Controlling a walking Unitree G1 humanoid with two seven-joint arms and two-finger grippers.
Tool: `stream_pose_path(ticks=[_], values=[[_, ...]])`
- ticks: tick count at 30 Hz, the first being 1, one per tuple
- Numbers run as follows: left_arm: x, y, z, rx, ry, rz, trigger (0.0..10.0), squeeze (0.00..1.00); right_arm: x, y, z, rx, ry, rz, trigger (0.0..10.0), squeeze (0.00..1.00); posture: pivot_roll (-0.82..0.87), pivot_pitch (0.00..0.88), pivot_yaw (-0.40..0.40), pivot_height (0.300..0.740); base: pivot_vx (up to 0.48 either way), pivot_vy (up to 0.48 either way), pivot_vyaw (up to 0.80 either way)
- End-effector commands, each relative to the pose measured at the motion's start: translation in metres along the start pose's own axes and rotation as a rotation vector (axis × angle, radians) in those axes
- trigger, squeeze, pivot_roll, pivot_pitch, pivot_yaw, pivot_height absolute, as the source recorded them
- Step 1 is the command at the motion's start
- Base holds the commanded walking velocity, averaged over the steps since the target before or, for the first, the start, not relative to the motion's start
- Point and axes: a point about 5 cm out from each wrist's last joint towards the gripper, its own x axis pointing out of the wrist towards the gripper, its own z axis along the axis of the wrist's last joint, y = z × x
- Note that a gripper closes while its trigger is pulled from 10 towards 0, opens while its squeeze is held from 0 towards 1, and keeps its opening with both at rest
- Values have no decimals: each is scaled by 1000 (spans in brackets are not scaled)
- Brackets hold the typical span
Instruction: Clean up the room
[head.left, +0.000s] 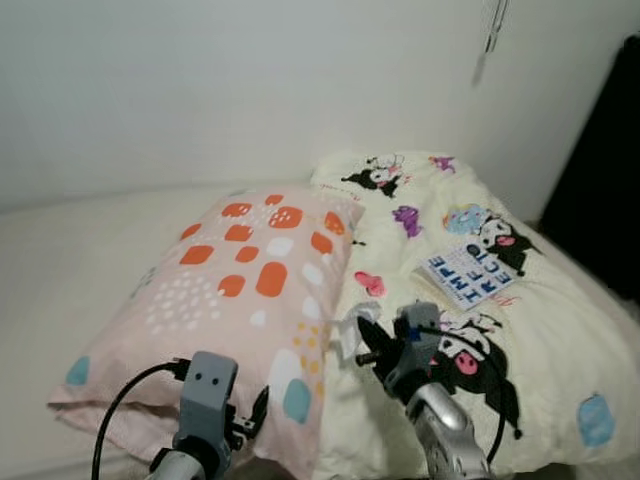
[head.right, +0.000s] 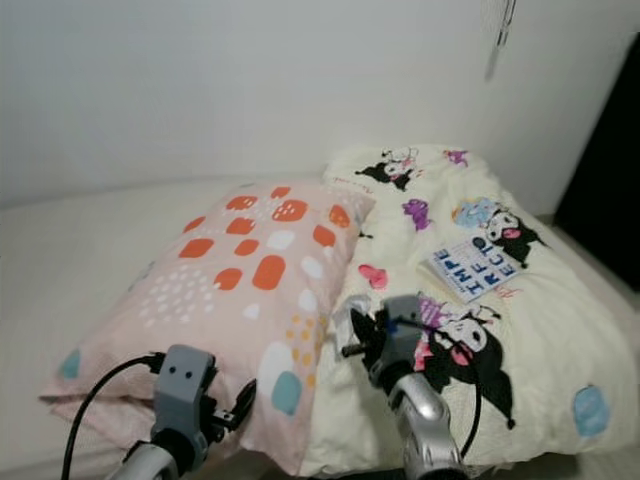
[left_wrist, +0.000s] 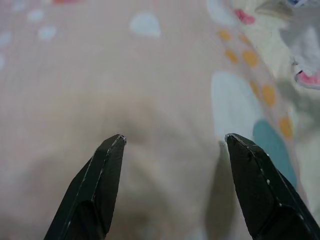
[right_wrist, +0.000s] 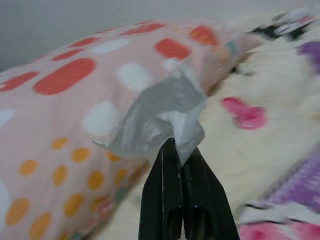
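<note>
Up close, the right wrist view makes plain what the head views only hint at: the right gripper (right_wrist: 182, 150) has its black fingers pinched together on a crumpled grey-white wrapper (right_wrist: 160, 117), which sticks up from the tips. It hangs over the seam between the pink spotted pillow (head.left: 240, 290) and the cream cartoon-print duvet (head.left: 540, 330). The left gripper (left_wrist: 175, 140) hovers just above the pillow, fingers spread wide, holding nothing. A small booklet (head.left: 470, 272) lies on the duvet, well beyond the wrapper.
</note>
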Motion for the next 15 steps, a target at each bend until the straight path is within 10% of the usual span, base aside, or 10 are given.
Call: stream_pose_path(ticks=[1,15], values=[[0,0,-9,1,26,34,10000,0,-8,2,-7,-11,31,-13,10000,0,-6,148,-28,587,0,0,0],[5,-2,-10,0,-30,103,10000,0,-57,-6,-39,-114,155,-174,10000,0,-18,137,-43,587,0,0,0]])
